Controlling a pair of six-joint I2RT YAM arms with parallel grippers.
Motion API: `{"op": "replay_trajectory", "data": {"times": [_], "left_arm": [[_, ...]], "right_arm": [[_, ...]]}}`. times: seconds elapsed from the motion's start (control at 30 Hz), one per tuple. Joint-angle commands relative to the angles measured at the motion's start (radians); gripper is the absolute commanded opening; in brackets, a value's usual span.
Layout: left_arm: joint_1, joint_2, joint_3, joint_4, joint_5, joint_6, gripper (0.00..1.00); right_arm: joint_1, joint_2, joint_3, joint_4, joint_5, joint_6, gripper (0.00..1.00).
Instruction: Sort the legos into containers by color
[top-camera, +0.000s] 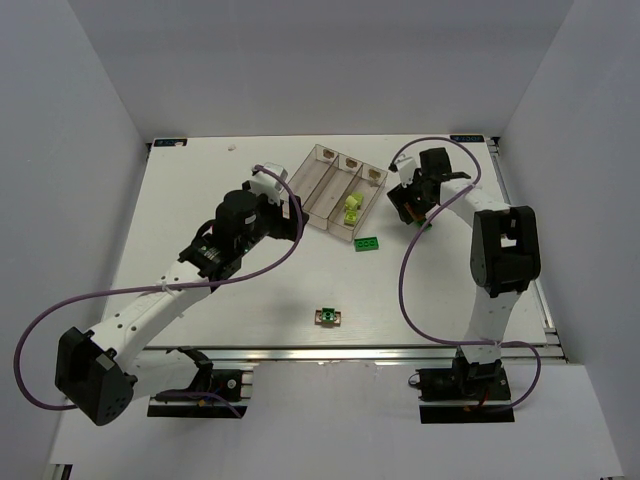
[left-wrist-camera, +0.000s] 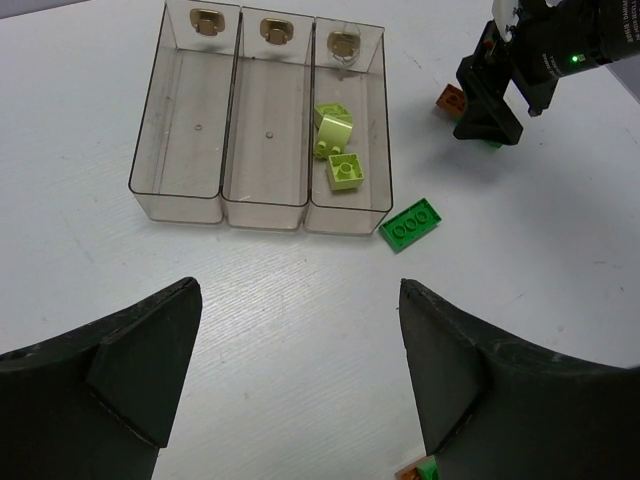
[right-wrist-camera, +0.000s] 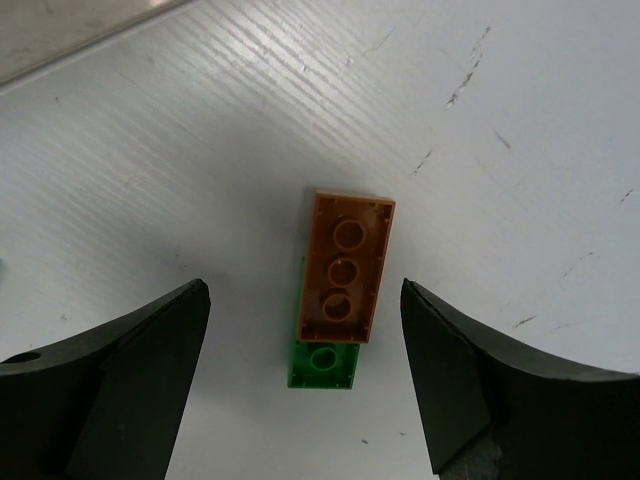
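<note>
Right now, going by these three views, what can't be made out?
Top view: the right gripper largely covers the orange brick and the green brick beneath.
Right wrist view: the orange brick hides part of that green brick.
Left wrist view: the frame edge cuts off the orange-and-green piece.

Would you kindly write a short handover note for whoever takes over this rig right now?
Left gripper: jaws open, empty, hovering short of the tray.
Right gripper: jaws open, empty, centred over an orange-brown studded brick lying on a green brick, right of the tray.
Clear three-compartment plastic tray: pale yellow-green bricks in the compartment nearest the right arm; the other two hold none.
Bright green flat brick lies on the table beside that compartment's end.
Orange-and-green brick pair sits near the front edge.
Done: pale bricks binned. Left: green and orange-brown bricks.
</note>
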Motion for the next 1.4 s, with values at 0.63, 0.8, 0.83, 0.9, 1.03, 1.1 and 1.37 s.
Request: {"op": "replay_trajectory", "data": {"times": [0.63, 0.8, 0.83, 0.9, 1.03, 1.1, 1.37], "left_arm": [[-0.005, -0.044, -0.011, 0.013, -0.010, 0.024, 0.89], [-0.005, -0.042, -0.013, 0.019, -0.004, 0.023, 0.89], [-0.005, -0.041, -0.014, 0.019, -0.006, 0.023, 0.89], [-0.005, -0.038, -0.013, 0.017, -0.004, 0.023, 0.89], [-0.005, -0.035, -0.013, 0.017, -0.006, 0.023, 0.89], [-0.005, -0.036, -0.014, 0.019, -0.006, 0.023, 0.89], [-0.005, -0.035, -0.016, 0.019, 0.005, 0.023, 0.89]], "right_arm": [[0.001, 0.066, -0.036, 0.167, 0.075, 0.074, 0.80], [-0.002, 0.081, -0.022, 0.143, 0.048, 0.092, 0.77], [-0.002, 0.080, -0.022, 0.141, 0.044, 0.094, 0.76], [-0.008, 0.075, -0.023, 0.141, 0.033, 0.097, 0.74], [-0.016, 0.064, -0.028, 0.141, -0.001, 0.097, 0.68], [-0.018, 0.066, -0.030, 0.140, -0.007, 0.095, 0.63], [-0.019, 0.061, -0.042, 0.153, -0.022, 0.092, 0.47]]}}
